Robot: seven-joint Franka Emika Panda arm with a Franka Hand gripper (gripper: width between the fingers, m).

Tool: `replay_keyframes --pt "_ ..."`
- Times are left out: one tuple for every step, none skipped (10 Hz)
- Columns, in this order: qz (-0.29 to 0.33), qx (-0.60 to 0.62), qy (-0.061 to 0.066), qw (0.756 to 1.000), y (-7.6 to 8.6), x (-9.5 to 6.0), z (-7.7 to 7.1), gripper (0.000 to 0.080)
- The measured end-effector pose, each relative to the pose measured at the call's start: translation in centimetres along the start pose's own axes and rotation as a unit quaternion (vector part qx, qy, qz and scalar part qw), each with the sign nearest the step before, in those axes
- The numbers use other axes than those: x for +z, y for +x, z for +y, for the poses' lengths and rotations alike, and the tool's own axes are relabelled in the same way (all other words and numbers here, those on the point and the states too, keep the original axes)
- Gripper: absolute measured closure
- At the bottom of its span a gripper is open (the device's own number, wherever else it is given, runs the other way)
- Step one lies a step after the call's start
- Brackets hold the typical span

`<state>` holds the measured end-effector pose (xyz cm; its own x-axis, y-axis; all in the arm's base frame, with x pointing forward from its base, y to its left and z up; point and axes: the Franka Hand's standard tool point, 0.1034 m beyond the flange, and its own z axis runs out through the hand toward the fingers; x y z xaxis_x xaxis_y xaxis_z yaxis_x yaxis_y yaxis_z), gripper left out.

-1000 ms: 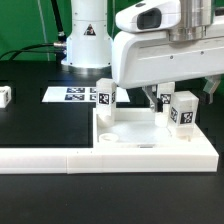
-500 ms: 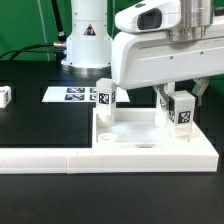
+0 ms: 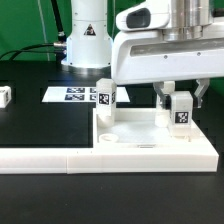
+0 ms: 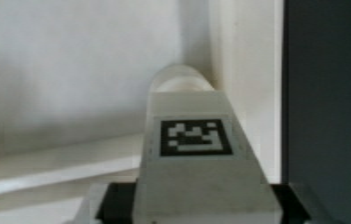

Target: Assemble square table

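Its jaws drawn closer together, the gripper [image 3: 184, 99] now straddles the upright leg [image 3: 181, 113] on the tabletop [image 3: 140, 142]; whether it is clamped, I cannot tell.

The tabletop [image 3: 140, 138] looks like smooth white plastic with a soft sheen along its raised rim. The leg [image 3: 182, 108] under the arm [image 3: 150, 55] is the same white plastic but duller, close to matt in the wrist view. Its tag [image 3: 182, 113] is flat black print with no shine. The table [image 3: 30, 125] is black and matt, giving back almost no light. The barrier [image 3: 40, 158] is smooth white plastic. The marker board [image 3: 72, 95] seems thin, flat and matt. The arm's shell is glossy white plastic with bright highlights.
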<state>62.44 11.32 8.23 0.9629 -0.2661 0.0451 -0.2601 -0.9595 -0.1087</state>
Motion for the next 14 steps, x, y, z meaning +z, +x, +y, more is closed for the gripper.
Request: replay_keyframes --pt "0.001 0.037 0.0 0.999 0.03 0.0 0.07 0.0509" --pt "0.001 0.086 0.004 0.996 0.09 -0.01 0.17 0.0509" --pt "0.003 0.15 0.007 0.989 0.06 -0.02 0.29 0.0509" --pt "0.003 0.193 0.007 0.981 -0.11 -0.01 0.25 0.0509" --pt "0.002 0.251 0.005 0.968 -0.3 0.02 0.1 0.0509" --pt "0.001 0.299 0.004 0.954 -0.43 0.07 -0.05 0.0509" --pt "-0.001 0.334 0.006 0.942 -0.52 0.11 -0.15 0.0509" --pt "-0.002 0.379 0.007 0.926 -0.55 0.14 -0.21 0.0509" --pt "-0.004 0.404 0.009 0.915 -0.57 0.14 -0.24 0.0509" --pt "-0.005 0.423 0.01 0.906 -0.58 0.15 -0.26 0.0509" --pt "-0.007 0.442 0.012 0.897 -0.61 0.17 -0.3 0.0509" --pt "-0.007 0.424 0.012 0.906 -0.63 0.18 -0.32 0.0401" --pt "-0.009 0.385 0.01 0.923 -0.69 0.17 -0.34 0.0401" --pt "-0.01 0.365 0.009 0.931 -0.71 0.16 -0.33 0.0213"
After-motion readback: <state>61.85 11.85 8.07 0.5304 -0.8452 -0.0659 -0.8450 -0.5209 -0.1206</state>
